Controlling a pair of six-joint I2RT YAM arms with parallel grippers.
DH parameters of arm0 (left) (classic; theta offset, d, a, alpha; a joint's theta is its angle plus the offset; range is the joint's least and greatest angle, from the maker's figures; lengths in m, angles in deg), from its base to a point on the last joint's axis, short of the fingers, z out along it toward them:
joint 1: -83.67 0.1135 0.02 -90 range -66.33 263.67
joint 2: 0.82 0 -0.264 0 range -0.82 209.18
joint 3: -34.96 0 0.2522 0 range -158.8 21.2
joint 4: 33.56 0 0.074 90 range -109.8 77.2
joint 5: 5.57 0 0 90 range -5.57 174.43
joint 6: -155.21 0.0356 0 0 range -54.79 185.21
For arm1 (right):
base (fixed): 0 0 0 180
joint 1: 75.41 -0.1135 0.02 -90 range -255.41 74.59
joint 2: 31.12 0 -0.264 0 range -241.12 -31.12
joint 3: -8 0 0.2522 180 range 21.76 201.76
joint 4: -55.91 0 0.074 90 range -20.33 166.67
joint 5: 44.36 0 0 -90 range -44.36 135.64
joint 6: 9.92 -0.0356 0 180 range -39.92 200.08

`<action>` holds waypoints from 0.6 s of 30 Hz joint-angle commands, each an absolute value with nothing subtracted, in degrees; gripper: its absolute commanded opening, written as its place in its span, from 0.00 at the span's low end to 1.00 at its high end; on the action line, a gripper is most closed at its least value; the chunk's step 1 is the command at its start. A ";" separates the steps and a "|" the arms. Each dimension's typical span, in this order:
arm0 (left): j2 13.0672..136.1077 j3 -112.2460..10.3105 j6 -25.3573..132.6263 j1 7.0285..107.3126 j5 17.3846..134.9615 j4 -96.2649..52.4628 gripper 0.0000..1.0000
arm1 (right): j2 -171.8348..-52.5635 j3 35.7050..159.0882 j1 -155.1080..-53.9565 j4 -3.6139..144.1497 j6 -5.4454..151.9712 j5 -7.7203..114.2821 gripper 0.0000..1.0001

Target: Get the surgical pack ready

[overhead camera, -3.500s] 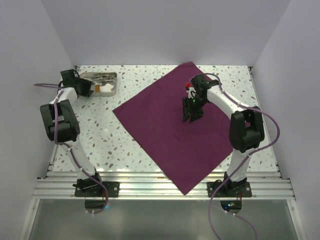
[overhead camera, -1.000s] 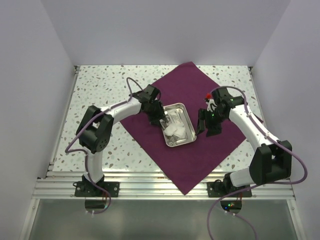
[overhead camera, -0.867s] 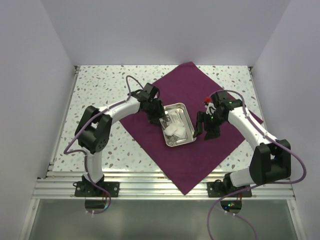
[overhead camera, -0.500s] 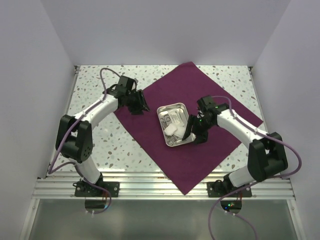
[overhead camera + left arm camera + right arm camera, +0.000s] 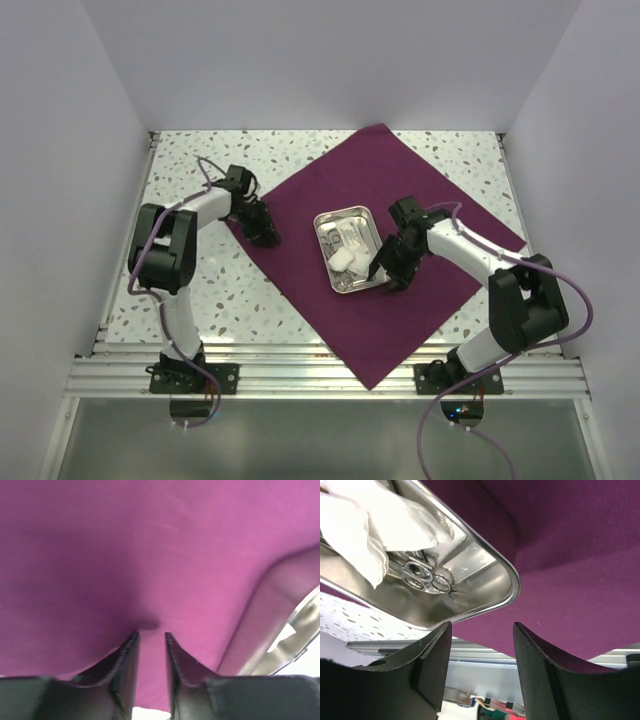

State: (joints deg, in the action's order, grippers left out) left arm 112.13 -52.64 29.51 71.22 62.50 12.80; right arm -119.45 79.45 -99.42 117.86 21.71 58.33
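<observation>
The surgical pack point(image 5: 430, 285) is a deep purple cloth spread as a diamond on the table. On its middle stands a steel tray point(image 5: 342, 210) holding white gauze point(image 5: 347, 258) and scissors point(image 5: 422, 577). My left gripper point(image 5: 262, 228) is low at the cloth's left corner. In the left wrist view its fingertips point(image 5: 150, 636) touch the cloth point(image 5: 175, 545) with only a narrow gap between them. My right gripper point(image 5: 385, 270) stands open beside the tray's near right corner. Its fingertips point(image 5: 482, 626) are just short of the tray's rim point(image 5: 512, 587), with nothing between them.
Bare speckled table point(image 5: 200, 290) lies left of the cloth. An aluminium rail point(image 5: 320, 365) runs along the near edge, where the cloth's near corner overhangs. White walls close in the back and both sides.
The left arm set the tray on the cloth, then drew back to the cloth's left corner, and its jaws narrowed. The right gripper moved left to the tray's near right corner.
</observation>
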 commanded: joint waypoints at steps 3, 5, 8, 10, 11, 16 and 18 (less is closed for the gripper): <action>115.19 -52.28 33.04 78.48 66.15 17.81 0.26 | -120.24 77.93 -99.58 116.87 18.20 56.19 0.56; 115.98 -52.01 33.83 80.15 65.89 18.17 0.25 | -120.85 77.92 -99.66 116.52 18.38 55.92 0.56; 116.87 -51.05 34.63 83.05 65.98 18.44 0.24 | -122.26 77.49 -99.66 114.16 18.55 55.57 0.56; 116.69 -50.52 34.89 85.06 66.33 18.35 0.24 | -123.84 77.66 -99.75 113.27 18.99 55.57 0.55; 116.60 -50.17 35.07 86.12 66.33 18.26 0.24 | -124.63 77.92 -99.75 112.31 19.34 56.09 0.55; 116.25 -49.99 36.21 89.29 67.21 18.87 0.24 | -129.55 81.61 -100.36 112.82 22.15 55.75 0.51; 116.51 -50.51 36.82 90.95 68.08 19.49 0.24 | -130.26 82.75 -100.72 112.91 22.94 55.83 0.49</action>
